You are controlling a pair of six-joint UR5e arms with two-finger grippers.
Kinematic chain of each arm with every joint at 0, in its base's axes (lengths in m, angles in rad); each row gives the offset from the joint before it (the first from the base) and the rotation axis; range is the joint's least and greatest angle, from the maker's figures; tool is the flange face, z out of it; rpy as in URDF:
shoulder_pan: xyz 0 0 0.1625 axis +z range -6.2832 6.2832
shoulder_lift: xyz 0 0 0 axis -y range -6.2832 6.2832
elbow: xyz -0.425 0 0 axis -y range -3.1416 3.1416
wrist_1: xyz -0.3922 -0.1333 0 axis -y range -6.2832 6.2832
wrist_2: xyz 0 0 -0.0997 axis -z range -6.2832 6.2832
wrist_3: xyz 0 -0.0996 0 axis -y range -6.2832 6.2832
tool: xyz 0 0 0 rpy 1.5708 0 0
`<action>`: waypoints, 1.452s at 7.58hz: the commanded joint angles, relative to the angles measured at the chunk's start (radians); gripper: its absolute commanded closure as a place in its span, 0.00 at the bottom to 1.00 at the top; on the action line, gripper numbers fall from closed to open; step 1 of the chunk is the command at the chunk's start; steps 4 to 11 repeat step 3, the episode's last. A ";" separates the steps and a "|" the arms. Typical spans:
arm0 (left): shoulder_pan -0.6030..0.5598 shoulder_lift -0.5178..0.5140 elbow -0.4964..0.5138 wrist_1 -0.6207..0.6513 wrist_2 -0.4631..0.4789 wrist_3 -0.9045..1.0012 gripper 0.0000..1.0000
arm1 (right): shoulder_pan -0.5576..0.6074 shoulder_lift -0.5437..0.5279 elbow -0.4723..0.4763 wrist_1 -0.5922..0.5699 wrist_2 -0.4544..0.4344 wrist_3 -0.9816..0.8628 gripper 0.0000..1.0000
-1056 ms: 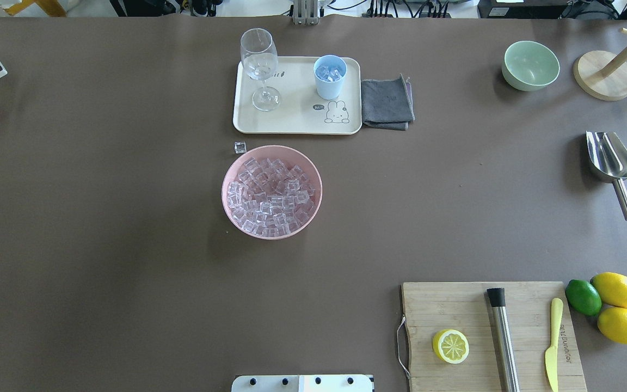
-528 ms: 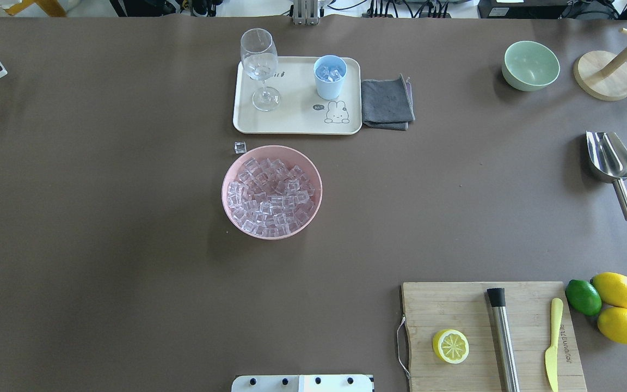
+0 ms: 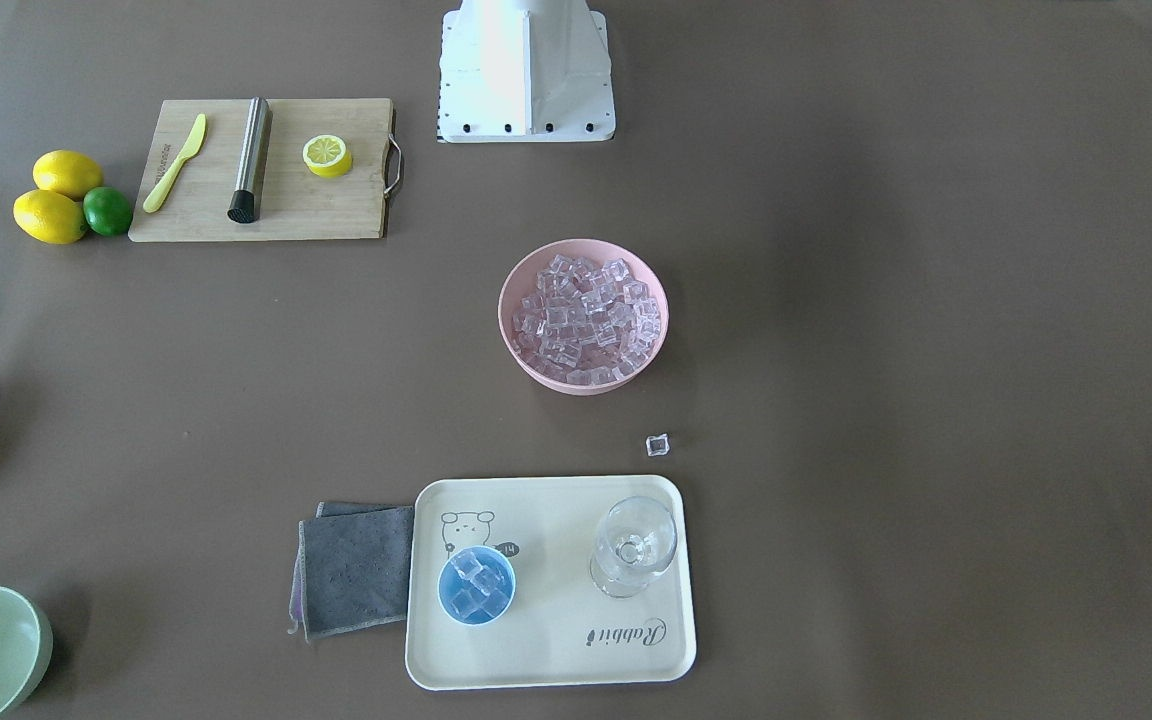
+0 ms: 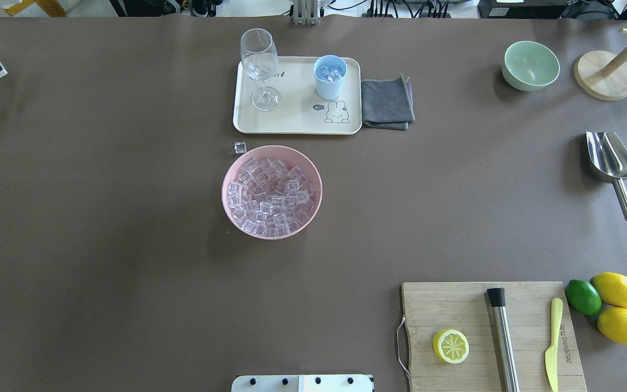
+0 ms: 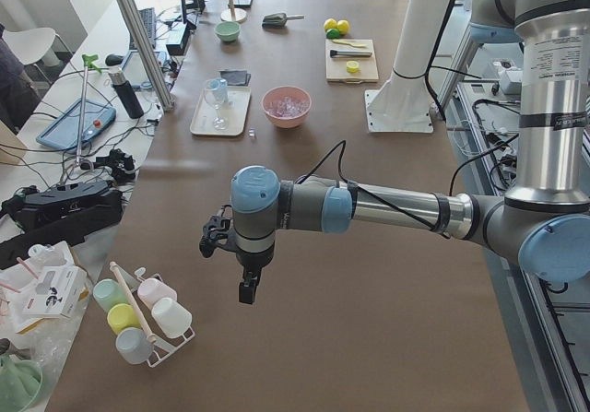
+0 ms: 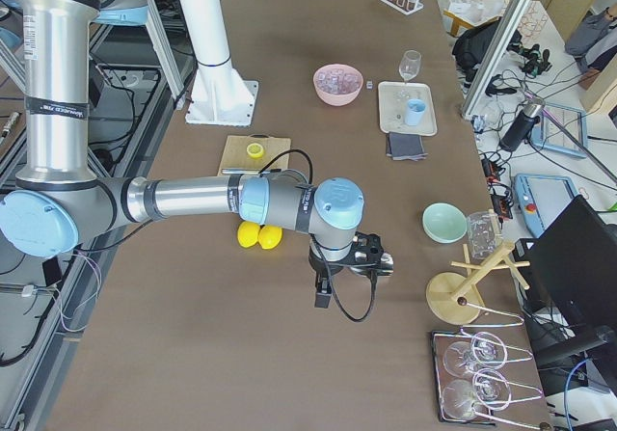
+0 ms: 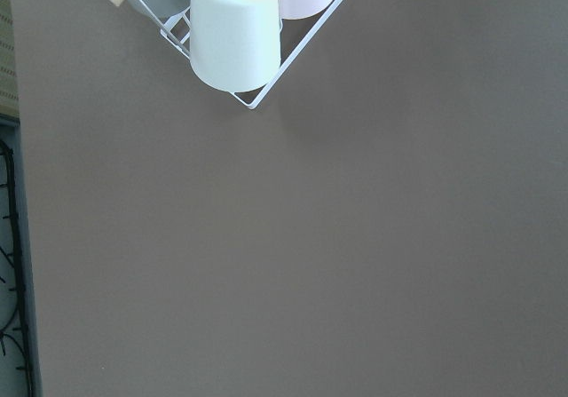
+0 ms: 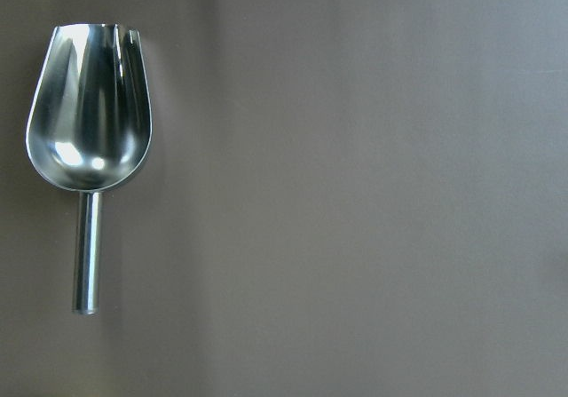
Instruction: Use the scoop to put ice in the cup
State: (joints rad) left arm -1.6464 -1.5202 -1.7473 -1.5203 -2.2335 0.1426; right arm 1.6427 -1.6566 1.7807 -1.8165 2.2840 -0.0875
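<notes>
The ice [image 4: 270,196] is a heap of clear cubes in a pink bowl [image 4: 226,185] at the table's middle; one stray cube [image 4: 240,147] lies beside it. The light-blue cup [image 4: 330,76] stands on the cream tray [image 4: 292,122] and holds a few cubes [image 3: 476,586]. The steel scoop [image 4: 610,160] lies empty on the table at the right, and shows at the left of the right wrist view [image 8: 89,122]. My right gripper [image 6: 323,296] hangs above the table near the scoop. My left gripper [image 5: 247,290] hangs over the table's left end. I cannot tell whether either is open.
A stemmed glass [image 4: 259,60] stands on the tray, with a grey cloth [image 4: 387,102] beside it. A green bowl [image 4: 530,65] and a wooden stand [image 4: 603,75] are at the back right. A cutting board [image 4: 455,305] holds a steel rod [image 4: 503,337]. A cup rack [image 7: 235,33] lies below my left wrist.
</notes>
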 commanded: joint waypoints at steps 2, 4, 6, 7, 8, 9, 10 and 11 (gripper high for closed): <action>0.002 0.000 0.002 -0.001 0.000 0.002 0.01 | 0.000 0.000 -0.003 0.000 -0.003 0.000 0.00; 0.002 0.000 0.003 -0.001 0.000 0.003 0.01 | 0.000 0.000 -0.003 0.000 -0.003 0.000 0.00; 0.002 0.000 0.003 -0.001 0.000 0.003 0.01 | 0.000 0.000 -0.003 0.000 -0.003 0.000 0.00; 0.002 0.000 0.003 -0.001 0.000 0.003 0.01 | 0.000 0.000 -0.003 0.000 -0.003 0.000 0.00; 0.002 0.000 0.003 -0.001 0.000 0.003 0.01 | 0.000 0.000 -0.003 0.000 -0.003 0.000 0.00; 0.002 0.000 0.003 -0.001 0.000 0.003 0.01 | 0.000 0.000 -0.003 0.000 -0.003 0.000 0.00; 0.002 0.000 0.003 -0.001 0.000 0.003 0.01 | 0.000 0.000 -0.003 0.000 -0.003 0.000 0.00; 0.002 0.000 0.003 -0.001 0.000 0.003 0.01 | 0.000 0.000 -0.003 0.000 -0.003 0.000 0.00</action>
